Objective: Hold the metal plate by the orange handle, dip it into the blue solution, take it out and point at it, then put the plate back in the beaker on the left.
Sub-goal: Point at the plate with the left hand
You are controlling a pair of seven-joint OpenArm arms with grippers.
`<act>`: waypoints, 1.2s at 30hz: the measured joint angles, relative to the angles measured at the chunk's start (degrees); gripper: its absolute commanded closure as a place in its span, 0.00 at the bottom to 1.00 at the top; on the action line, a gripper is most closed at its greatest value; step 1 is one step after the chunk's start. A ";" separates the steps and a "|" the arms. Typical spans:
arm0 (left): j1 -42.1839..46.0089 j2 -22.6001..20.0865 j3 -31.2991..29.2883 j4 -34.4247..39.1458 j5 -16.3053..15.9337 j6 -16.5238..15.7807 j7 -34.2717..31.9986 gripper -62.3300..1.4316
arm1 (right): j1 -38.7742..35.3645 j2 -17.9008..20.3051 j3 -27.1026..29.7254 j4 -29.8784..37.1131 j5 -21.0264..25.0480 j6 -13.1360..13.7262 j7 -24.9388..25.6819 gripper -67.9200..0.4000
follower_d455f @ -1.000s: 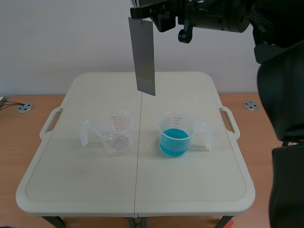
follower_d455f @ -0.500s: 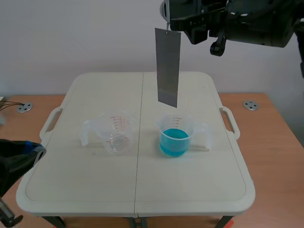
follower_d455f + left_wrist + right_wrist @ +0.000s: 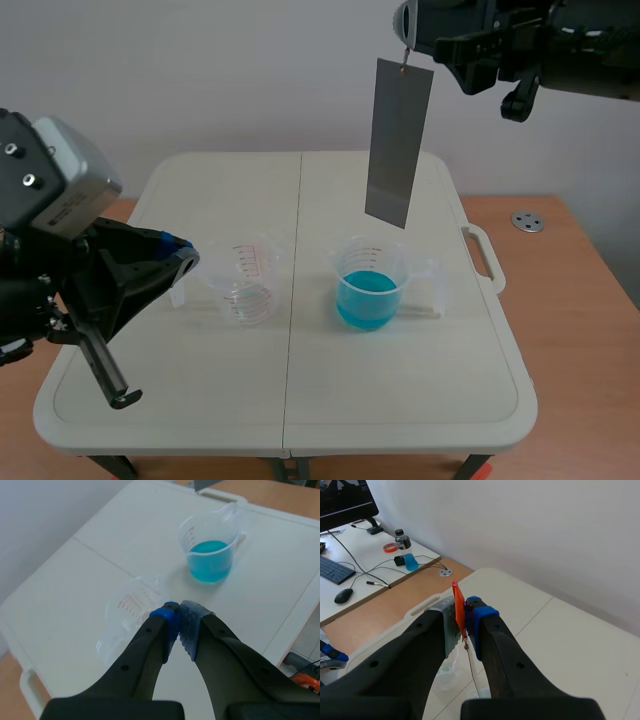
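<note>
Two beakers stand on the table (image 3: 420,400): one clear beaker (image 3: 245,280) on the left with red markings, and one beaker of blue solution (image 3: 370,285) on the right, near each other but apart. There is one metal plate (image 3: 398,142) and there are two grippers.

The right gripper (image 3: 462,615) pinches the orange handle (image 3: 458,609) between its pads, and the plate hangs from it, high over the table. The plate's lower edge is above the blue beaker's rim and clear of the liquid. The left gripper (image 3: 179,625) has its pads pressed together on nothing, low beside the clear beaker.

In the scene view the orange handle is hidden in the right gripper, and that arm is cut off at the picture's top. The left gripper covers part of the clear beaker's handle there. From the right wrist the plate shows only edge-on — a thin line under the fingers. From the left wrist only a corner of it appears, beyond the blue beaker.
</note>
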 measured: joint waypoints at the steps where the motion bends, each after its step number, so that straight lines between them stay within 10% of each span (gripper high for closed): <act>1: -1.38 0.02 1.44 -0.24 0.00 0.00 0.02 0.94 | 0.00 0.00 0.39 0.00 0.00 0.35 -0.02 0.97; 12: -16.85 3.91 16.00 -10.08 0.00 0.00 1.73 0.94 | 0.00 -0.02 0.87 0.00 -0.85 3.26 0.00 0.97; 36: -38.42 19.89 27.39 -33.05 2.10 0.00 3.04 0.94 | 0.98 2.84 -1.73 -4.63 -0.90 3.21 4.74 0.97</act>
